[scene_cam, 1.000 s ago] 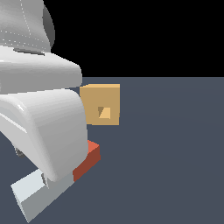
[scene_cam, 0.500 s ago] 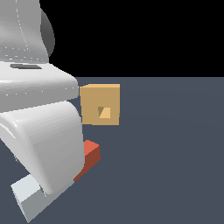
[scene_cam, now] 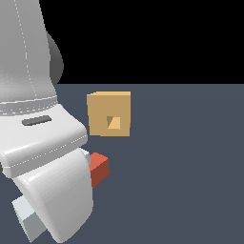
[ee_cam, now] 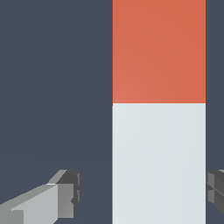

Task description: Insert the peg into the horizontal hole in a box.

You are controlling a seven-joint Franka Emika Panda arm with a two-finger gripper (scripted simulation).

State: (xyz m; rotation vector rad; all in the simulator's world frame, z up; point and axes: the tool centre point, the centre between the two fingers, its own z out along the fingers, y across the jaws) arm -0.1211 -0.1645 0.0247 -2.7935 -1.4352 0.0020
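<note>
The peg lies on the dark floor: its red end [scene_cam: 99, 169] points toward the box and its pale end [scene_cam: 28, 217] sticks out behind the arm. The wrist view shows the red part [ee_cam: 158, 50] and the pale part [ee_cam: 158, 162] close up. My gripper [ee_cam: 142, 194] is open and straddles the pale part. One finger [ee_cam: 65, 197] stands apart from the peg, the other [ee_cam: 215, 192] is close beside it. The tan box [scene_cam: 109, 114] stands beyond the red end, its hole [scene_cam: 113, 122] facing the exterior camera. The arm hides the gripper in the exterior view.
The white arm [scene_cam: 43, 157] fills the exterior view's left and covers the peg's middle. Dark floor [scene_cam: 190, 167] stretches to the exterior view's right of the box and peg.
The arm has come down lower over the peg and covers more of its red end. The peg and the box have not moved.
</note>
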